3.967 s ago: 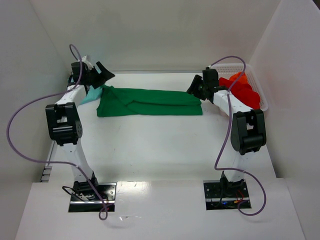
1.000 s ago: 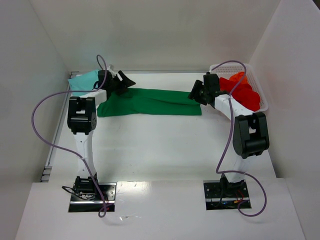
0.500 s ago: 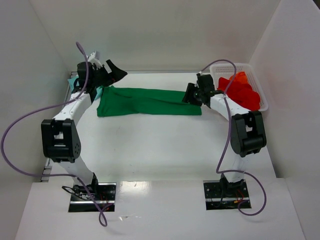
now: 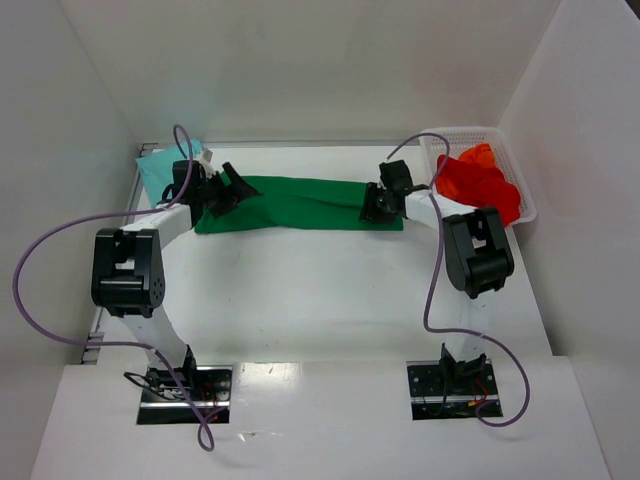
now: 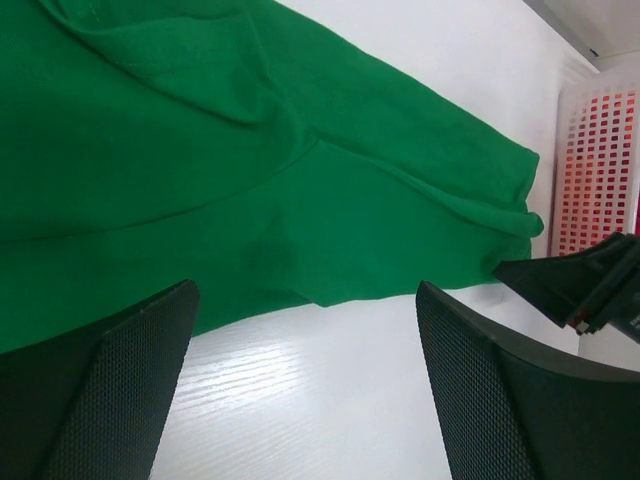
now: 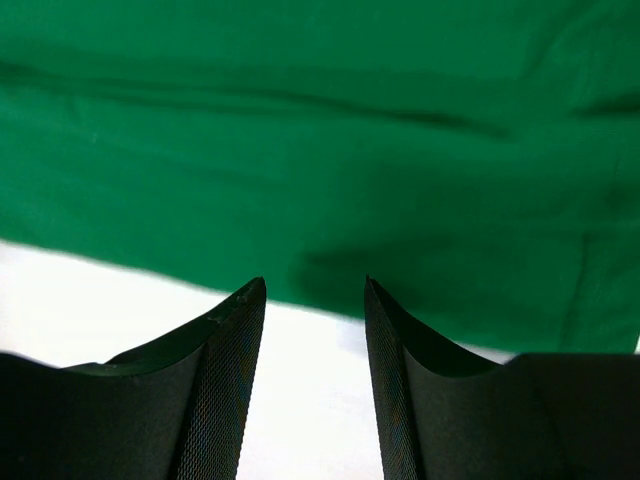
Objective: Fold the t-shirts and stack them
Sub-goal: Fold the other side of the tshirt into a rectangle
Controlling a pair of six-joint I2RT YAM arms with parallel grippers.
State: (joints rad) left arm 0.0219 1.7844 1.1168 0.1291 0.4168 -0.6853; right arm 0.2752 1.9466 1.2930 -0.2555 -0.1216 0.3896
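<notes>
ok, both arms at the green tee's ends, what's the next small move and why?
Probably lower both and pinch the near edge of the green tee: left fingers and right fingers are open, holding nothing, and that edge lies on the table between each pair.

Left arm (image 4: 165, 218) and right arm (image 4: 430, 208) of white tapered links, black boxy joint housings (image 4: 478, 255), purple cables (image 4: 428, 300) hanging in loose loops, dark base plates (image 4: 185, 385) with exposed wiring, left gripper (image 5: 305, 290) black, fingers (image 5: 120, 390) finely cross-hatched.
</notes>
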